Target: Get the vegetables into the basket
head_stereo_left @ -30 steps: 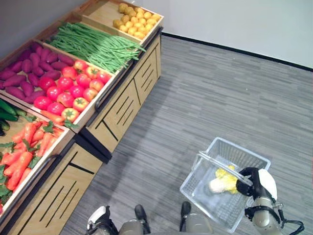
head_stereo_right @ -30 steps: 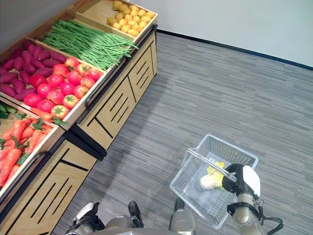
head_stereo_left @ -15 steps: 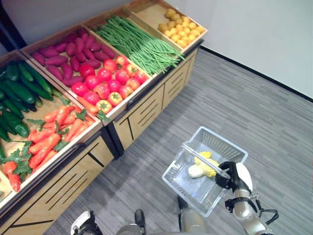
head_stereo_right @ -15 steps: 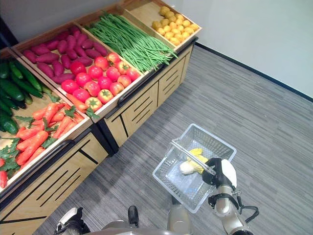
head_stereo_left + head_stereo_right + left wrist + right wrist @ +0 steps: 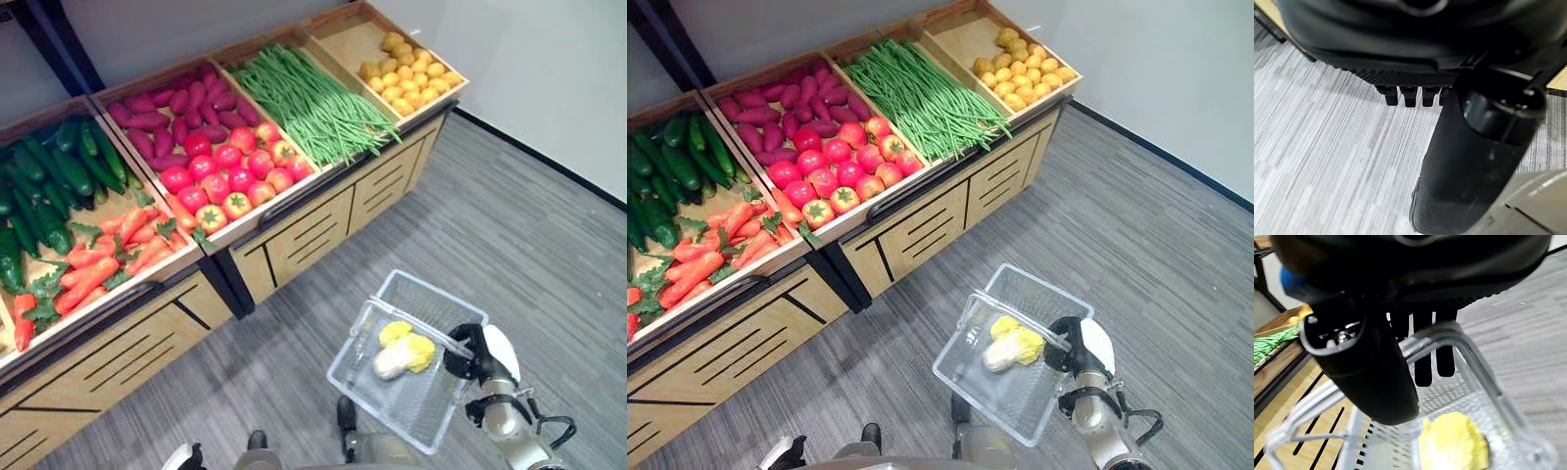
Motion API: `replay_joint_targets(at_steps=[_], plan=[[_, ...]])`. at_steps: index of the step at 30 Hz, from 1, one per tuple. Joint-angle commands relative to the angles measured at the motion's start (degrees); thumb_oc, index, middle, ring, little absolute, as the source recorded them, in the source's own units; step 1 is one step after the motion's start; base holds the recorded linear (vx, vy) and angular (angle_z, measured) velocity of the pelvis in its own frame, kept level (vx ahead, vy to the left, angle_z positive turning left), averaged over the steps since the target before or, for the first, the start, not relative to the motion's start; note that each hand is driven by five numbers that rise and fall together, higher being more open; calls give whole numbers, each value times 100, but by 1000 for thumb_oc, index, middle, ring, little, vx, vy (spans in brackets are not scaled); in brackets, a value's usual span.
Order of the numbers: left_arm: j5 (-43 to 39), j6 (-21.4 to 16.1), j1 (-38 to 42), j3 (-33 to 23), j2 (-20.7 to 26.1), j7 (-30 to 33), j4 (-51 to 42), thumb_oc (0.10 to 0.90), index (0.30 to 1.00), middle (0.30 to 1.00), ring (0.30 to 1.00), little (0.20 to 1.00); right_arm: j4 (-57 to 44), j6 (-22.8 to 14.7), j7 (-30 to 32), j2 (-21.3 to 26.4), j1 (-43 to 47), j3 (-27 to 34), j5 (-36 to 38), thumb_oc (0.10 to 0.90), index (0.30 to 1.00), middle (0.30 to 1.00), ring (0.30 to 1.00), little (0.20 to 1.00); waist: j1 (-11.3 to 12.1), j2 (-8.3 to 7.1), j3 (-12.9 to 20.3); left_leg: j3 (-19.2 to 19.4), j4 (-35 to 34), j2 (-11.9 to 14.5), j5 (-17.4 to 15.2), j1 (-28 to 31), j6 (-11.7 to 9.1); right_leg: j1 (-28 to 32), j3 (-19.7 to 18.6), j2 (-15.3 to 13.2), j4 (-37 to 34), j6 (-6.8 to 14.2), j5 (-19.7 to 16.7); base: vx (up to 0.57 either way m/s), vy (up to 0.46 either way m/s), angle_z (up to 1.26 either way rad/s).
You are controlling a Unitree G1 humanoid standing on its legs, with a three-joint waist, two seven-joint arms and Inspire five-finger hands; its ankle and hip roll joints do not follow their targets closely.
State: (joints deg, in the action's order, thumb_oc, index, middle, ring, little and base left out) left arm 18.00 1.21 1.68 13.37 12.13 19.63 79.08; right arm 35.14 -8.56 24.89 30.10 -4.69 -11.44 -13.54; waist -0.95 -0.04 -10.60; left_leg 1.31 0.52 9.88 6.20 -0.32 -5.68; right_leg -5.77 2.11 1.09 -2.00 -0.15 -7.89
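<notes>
1. Since a second ago the whole head view has swung toward the produce stand (image 5: 294, 235): cucumbers (image 5: 59, 176) and more of the carrots (image 5: 98, 264) are now in sight, and the yellow fruit bin sits farther right. That is the camera turning, not the goods moving.
2. Relative to the right hand (image 5: 470, 350), the plastic basket (image 5: 387, 392) looks unchanged; the hand still has its fingers curled round the basket handle (image 5: 1459, 340), as the right wrist view shows, carrying it above the floor.
3. Inside the basket lies one pale yellow leafy vegetable, probably a napa cabbage (image 5: 402, 352), resting near the handle side.
4. The left hand (image 5: 1410, 93) hangs low over the carpet with its short row of fingers open and nothing between them.
5. My reading: the robot is turning to face the display for another pick, so the task is only partly done, with one item loaded.
6. The stand is a sloped wooden surface split into bins: cucumbers, carrots, purple sweet potatoes (image 5: 162, 113) above tomatoes (image 5: 235, 171), green beans (image 5: 313, 98), and small yellow round produce (image 5: 411, 73), with slatted cabinet fronts below.
7. Grey striped carpet (image 5: 509, 225) covers the floor, meeting a pale wall with dark skirting on the right.
</notes>
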Motion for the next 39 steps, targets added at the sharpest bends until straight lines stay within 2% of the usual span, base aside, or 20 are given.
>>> replay_joint_targets(at_steps=[1, 2, 5, 6, 8, 12, 18, 19, 29, 33, 37, 39], plan=[[22, 105, 144, 83, 286, 120, 195, 900, 1000, 1000, 1000, 1000, -1000, -562, 474, 348, 173, 430, 39, 400, 300, 300, 300, 300, -228, -236, 2, 668, 206, -4, -240, -110, 46, -24, -206, -561, 869, 521, 760, -80, -22, 93], [47, 111, 184, 106, 255, 128, 162, 900, 1000, 1000, 1000, 1000, -1012, -573, 498, 353, 125, 447, 70, 400, 300, 300, 300, 300, -315, -200, 37, 1038, 368, 104, -265, 50, 10, -83, -36, -632, 882, 476, 762, -91, -26, 74], [24, 120, 184, 79, 221, 142, 151, 900, 1000, 1000, 1000, 1000, -1025, -560, 492, 325, 59, 458, 103, 400, 300, 300, 300, 300, -346, -109, 130, 946, 218, 78, -334, 141, -18, -128, 83, -608, 886, 492, 813, -12, 17, 53], [69, 129, 155, 148, 185, 140, 135, 900, 1000, 1000, 1000, 1000, -990, -582, 550, 259, -70, 537, 151, 400, 300, 300, 300, 300, -365, -47, 203, 972, -188, 57, -230, 144, -11, -103, 195, -672, 835, 558, 770, 46, 119, 61], [135, 142, 137, 183, 162, 120, 145, 900, 1000, 1000, 1000, 1000, -979, -587, 549, 235, -121, 588, 184, 400, 300, 300, 300, 300, -363, -15, 191, 974, -364, 14, -216, 191, 5, -44, 254, -741, 787, 601, 751, 38, 133, 53], [143, 124, 92, 198, 148, 106, 140, 900, 1000, 1000, 1000, 1000, -924, -582, 538, 160, -111, 619, 287, 400, 300, 300, 300, 300, -326, -27, 148, 973, -487, -69, -246, 303, 47, 31, 217, -824, 718, 649, 683, 17, 125, 14], [238, 171, -10, 99, 146, 62, 259, 900, 1000, 1000, 1000, 1000, -949, -579, 409, -9, -63, 474, 303, 400, 300, 300, 300, 300, -224, -184, 198, 1024, -552, -207, -364, 405, 114, 138, 150, -983, 503, 780, 503, 26, 101, -8], [179, 186, -115, -501, 458, -519, 432, 900, 1000, 1000, 1000, 1000, -987, -441, -240, -53, -263, 739, 592, 400, 300, 300, 300, 300, -396, -217, 587, 1005, -552, -177, -516, 647, 126, 447, -504, -800, 34, 823, 394, 13, 13, -4], [237, 216, -96, -582, 517, -447, 465, 900, 1000, 1000, 1000, 1000, -975, -546, -174, 31, -199, 733, 500, 400, 300, 300, 300, 300, -395, -176, 545, 1093, -552, -122, -527, 676, 71, 469, -540, -771, -130, 842, 298, 8, -13, -9], [420, 242, -13, -447, 599, -372, 405, 900, 1000, 1000, 1000, 1000, -985, -574, -150, 105, -157, 737, 477, 400, 300, 300, 300, 300, -396, -142, 457, 1058, -552, -25, -472, 659, 19, 392, -515, -685, 86, 799, 436, 15, -49, -2], [446, 235, -36, -421, 692, -305, 383, 900, 1000, 1000, 1000, 1000, -1070, -651, -41, 316, -122, 832, 364, 400, 300, 300, 300, 300, -376, -63, 278, 879, -458, 204, -288, 590, -33, 19, -483, -372, 987, 575, 937, 68, -154, 1], [443, 224, -42, -390, 689, -271, 353, 900, 1000, 1000, 1000, 1000, -1091, -673, 42, 351, -173, 871, 318, 400, 300, 300, 300, 300, -367, -54, 257, 780, -369, 258, -241, 510, -53, -2, -415, -314, 1095, 516, 1036, 97, -184, 13]])
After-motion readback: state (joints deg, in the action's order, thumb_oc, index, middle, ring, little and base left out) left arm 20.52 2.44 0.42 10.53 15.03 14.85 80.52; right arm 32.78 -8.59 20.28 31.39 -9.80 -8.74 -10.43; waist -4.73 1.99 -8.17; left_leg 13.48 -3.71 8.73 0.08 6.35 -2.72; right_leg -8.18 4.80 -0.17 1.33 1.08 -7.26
